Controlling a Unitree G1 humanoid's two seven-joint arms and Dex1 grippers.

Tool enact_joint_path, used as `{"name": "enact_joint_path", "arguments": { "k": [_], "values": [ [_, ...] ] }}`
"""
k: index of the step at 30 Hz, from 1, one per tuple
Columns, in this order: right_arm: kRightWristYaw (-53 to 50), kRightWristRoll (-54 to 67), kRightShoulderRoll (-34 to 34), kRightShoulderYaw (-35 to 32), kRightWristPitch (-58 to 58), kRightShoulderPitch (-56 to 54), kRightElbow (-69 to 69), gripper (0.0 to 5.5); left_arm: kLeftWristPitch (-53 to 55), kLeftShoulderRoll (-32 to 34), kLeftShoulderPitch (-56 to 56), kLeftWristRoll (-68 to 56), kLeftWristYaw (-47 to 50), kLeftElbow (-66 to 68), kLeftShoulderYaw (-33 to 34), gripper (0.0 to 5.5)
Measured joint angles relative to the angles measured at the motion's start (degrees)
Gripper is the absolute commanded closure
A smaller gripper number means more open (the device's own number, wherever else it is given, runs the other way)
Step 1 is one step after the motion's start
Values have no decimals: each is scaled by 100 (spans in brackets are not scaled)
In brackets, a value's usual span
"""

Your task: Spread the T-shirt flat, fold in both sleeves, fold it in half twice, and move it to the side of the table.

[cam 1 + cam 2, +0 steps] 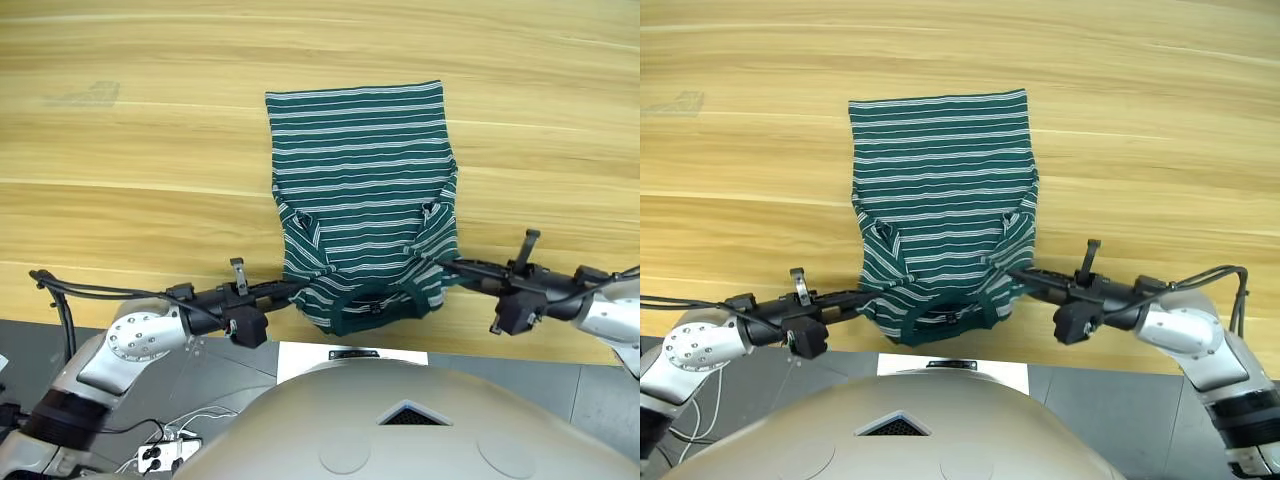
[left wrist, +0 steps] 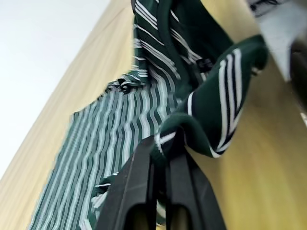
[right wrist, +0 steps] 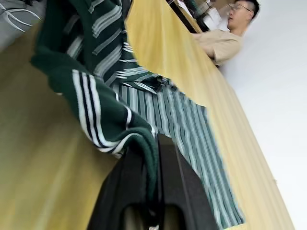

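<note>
While the T-shirt (image 1: 360, 170) lay on the table (image 1: 150, 150), its long axis running straight away from the robot, the left gripper (image 1: 295, 291) and right gripper (image 1: 447, 266) each pinched one raised near corner, equally placed to fold it forward

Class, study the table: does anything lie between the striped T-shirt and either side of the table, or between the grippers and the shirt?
Nothing visible does. The left gripper and right gripper are each shut on the near edge of the T-shirt, and the wooden table to both sides of it shows no object.
</note>
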Motion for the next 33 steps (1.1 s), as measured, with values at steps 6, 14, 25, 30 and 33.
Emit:
{"name": "enact_joint_path", "arguments": {
  "k": [6, 14, 25, 30, 33],
  "values": [
    [-941, -359, 1914, 40, 1503, -2212, 1714, 550, 1574, -1799, -1659, -1271, 10, 1425, 20, 546],
    [-2324, -930, 3361, -12, 2208, -4238, 4617, 550, 2984, -3324, -3319, -1463, 647, 3536, 701, 546],
    [-3161, -1264, 4117, -37, 1957, -5775, 7164, 408, 3078, -3897, -4840, -1175, 1311, 5964, 1597, 362],
    [-3471, -1310, 4203, -79, 1939, -5908, 7641, 328, 3042, -3928, -5286, -943, 1423, 6696, 1771, 290],
    [-3774, -1296, 4203, -241, 2002, -5946, 7810, 291, 2962, -3812, -5517, -994, 1552, 7047, 2146, 247]
  ]
}}
